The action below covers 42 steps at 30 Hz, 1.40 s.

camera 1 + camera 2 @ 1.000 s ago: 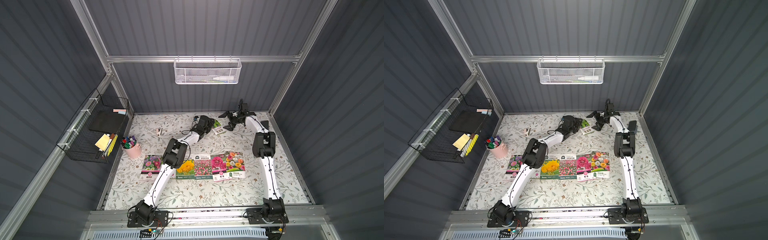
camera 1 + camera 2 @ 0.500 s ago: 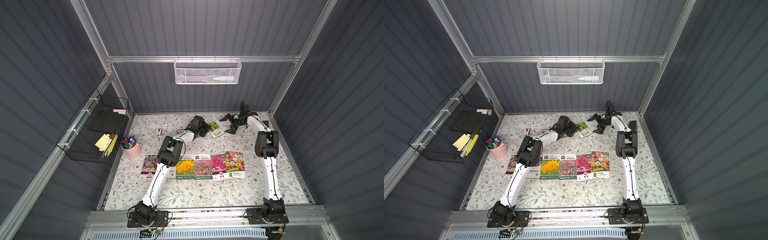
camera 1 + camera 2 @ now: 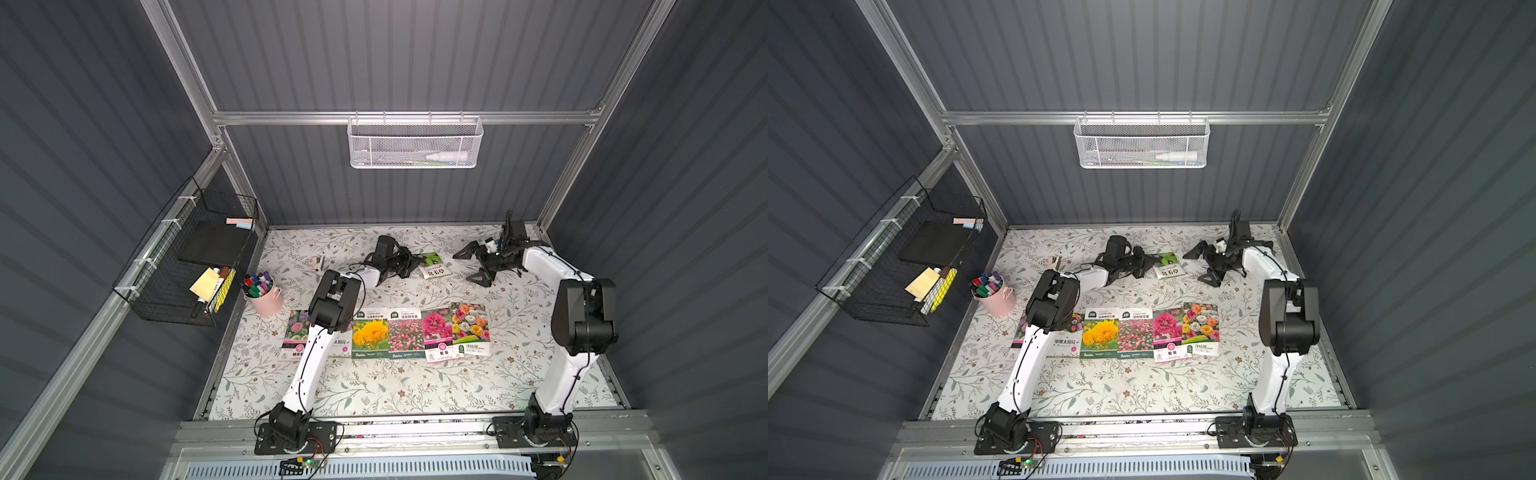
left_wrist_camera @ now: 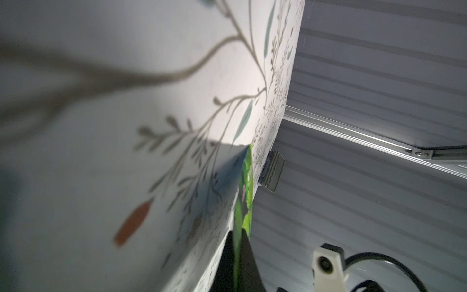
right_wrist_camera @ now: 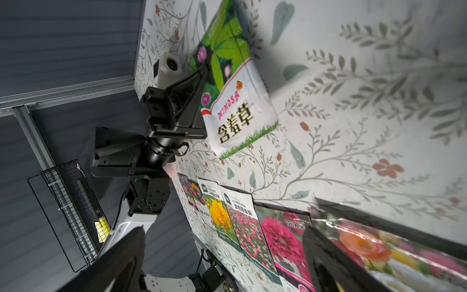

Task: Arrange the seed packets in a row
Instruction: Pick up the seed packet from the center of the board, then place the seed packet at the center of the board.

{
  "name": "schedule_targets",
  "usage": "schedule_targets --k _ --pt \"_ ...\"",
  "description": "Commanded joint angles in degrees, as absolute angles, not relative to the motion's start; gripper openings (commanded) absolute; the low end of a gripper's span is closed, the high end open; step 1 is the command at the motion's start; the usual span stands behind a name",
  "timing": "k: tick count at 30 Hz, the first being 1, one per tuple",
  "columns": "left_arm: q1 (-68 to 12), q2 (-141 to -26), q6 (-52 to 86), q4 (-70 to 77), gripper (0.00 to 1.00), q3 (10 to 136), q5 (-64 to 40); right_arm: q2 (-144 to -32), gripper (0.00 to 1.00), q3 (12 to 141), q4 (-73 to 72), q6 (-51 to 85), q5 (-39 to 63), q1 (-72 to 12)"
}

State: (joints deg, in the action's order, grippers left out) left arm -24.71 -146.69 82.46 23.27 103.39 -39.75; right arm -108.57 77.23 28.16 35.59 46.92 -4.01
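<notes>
Top views, both: six seed packets already laid edge to edge in a row on the floral bench, one half hidden under the left arm. Left to place: the green mimosa packet, lying beyond the row's far side, pinched at one edge by the left hand. Right hand spread wide and empty, also beyond the row's far side. Flat, glossy, thin rectangles; probably limp and slippery.

The left arm covers most of one seed packet in the row — its photo mostly hidden.
</notes>
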Motion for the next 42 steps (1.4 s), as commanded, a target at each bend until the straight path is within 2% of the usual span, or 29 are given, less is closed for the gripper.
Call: schedule_targets --k 1,4,8,14,18,21,25,34,37,42 --pt "-25.03 -140.89 82.77 26.0 0.0 98.55 -42.82 -106.58 0.99 71.98 24.8 34.83 47.64 -4.04" --pt "-25.0 -135.25 75.87 14.39 0.0 93.2 -42.78 -104.52 0.99 70.55 27.69 32.66 46.09 -4.04" --pt "-25.8 -126.45 60.86 -4.16 0.0 86.55 -37.22 -103.04 0.99 68.91 27.84 32.42 45.52 -4.04" --pt "-29.52 -119.56 41.96 -28.27 0.0 90.16 -31.58 -101.91 0.99 67.4 26.27 33.92 47.07 -5.1" --pt "-31.18 -119.1 35.12 -34.93 0.0 94.57 -39.61 -101.28 0.99 66.2 23.26 33.84 51.48 -6.48" --pt "-31.29 -118.0 35.57 -30.21 0.0 93.33 -50.1 -101.0 0.99 65.33 22.19 33.22 54.43 -6.42" --pt "-31.55 -113.97 32.22 -30.21 0.0 89.88 -56.72 -100.84 0.96 63.64 19.72 33.8 59.18 -6.51" --pt "-31.55 -111.94 32.4 -32.1 0.0 89.56 -65.51 -98.75 0.77 58.35 8.91 39.68 69.2 -9.8" --pt "-31.55 -112.06 32.67 -32.18 0.0 89.4 -66.28 -97.11 0.67 56.0 1.43 45.01 71.26 -10.93" --pt "-31.55 -112.13 31.12 -34.29 0.0 89.03 -66.35 -94.19 0.32 53.69 -2.03 48.13 72.15 -11.68"
